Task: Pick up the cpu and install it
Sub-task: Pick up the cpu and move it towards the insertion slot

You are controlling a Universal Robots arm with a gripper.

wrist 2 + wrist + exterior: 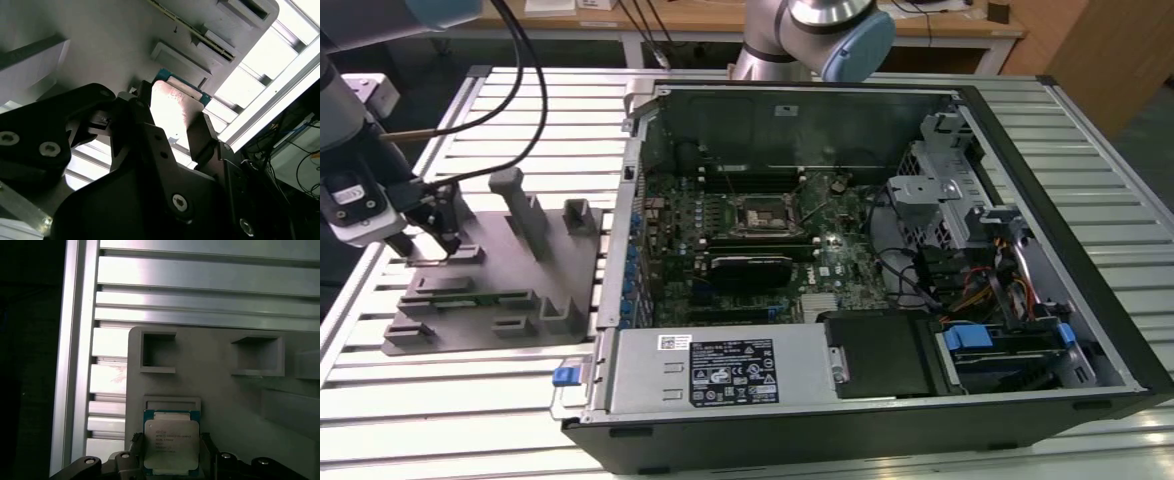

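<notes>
Black claw (171, 452) fingers (136, 444) sit nearest, drawn narrow against two opposite edges of the cpu (171, 439), a small flat square with a pale silver lid on a green board. It lies in a shallow recess of the grey fixture (225, 400), which stands on the slatted table (454, 400), at the exterior view's left of the open case (854, 250)

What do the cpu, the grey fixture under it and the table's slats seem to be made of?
The cpu: a pale metal top with a satin sheen that glares under the light, and a green rim that looks like circuit board. The grey fixture: matte and evenly grey with moulded-looking pockets, probably plastic. The table's slats: bright, ribbed, reflective metal, likely aluminium.
</notes>
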